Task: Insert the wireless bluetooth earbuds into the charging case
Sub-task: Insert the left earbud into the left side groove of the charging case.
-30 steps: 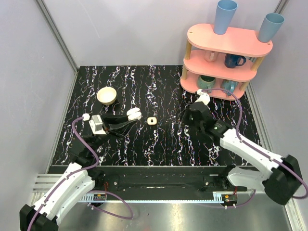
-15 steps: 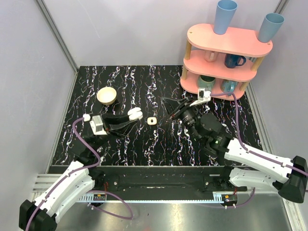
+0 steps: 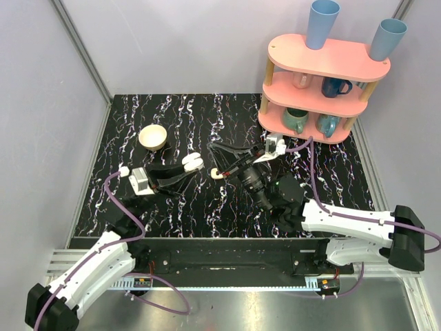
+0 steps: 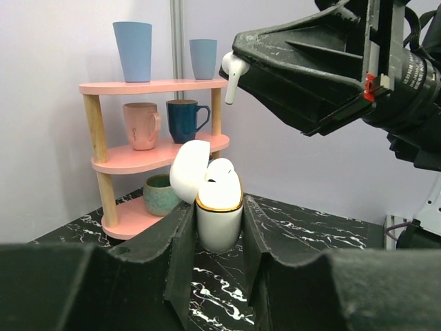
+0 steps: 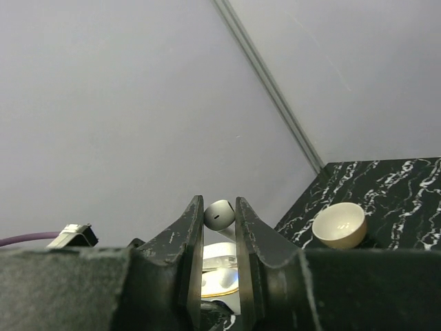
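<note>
Overhead, two robot arms meet above a black marbled tabletop [image 3: 207,124]. The left pincer [image 4: 219,231] is clenched on the lower body of the white charging case [image 4: 219,222], holding it upright off the tabletop with its hinged lid thrown open to one side. One white earbud [image 4: 221,170] appears to sit already in the case's gold-rimmed mouth. The right pincer [image 5: 219,207] is clamped on the rounded head of a second earbud [image 4: 230,73], whose stem hangs free below the fingertips, above and just to one side of the case and not touching it. This earbud looks tiny, very light, hard and glossy, so it will likely slip or twist under a loose or uneven squeeze. Gripping it by the head seems right, since that leaves the stem clear to enter its socket. The case is smooth and rounded too, and may tilt if pushed from above. The open lid blocks one side, so the freest approach is probably straight down from above. A cream bowl [image 3: 153,136] sits beyond the left pincer, and a pink shelf [image 3: 324,69] of mugs stands well apart at the back right.
</note>
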`<state>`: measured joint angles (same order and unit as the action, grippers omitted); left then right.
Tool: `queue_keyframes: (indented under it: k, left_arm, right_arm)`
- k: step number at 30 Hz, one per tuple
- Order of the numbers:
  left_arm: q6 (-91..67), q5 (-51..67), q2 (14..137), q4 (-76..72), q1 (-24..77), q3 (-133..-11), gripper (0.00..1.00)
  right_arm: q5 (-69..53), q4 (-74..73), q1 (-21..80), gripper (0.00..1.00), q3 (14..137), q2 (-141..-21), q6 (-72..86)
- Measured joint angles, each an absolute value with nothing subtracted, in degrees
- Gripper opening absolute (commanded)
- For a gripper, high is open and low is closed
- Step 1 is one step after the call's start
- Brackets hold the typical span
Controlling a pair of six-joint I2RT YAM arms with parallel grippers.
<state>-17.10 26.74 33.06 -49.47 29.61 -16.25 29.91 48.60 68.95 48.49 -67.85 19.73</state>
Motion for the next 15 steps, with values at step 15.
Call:
queue_keyframes:
  k: [15]
  left_arm:
    - [-9.37,16.32,36.99,-54.3,36.77,-15.38,0.0]
  right_arm:
    - [30.09,52.42,72.18,0.07,50.46,-70.57,21.45]
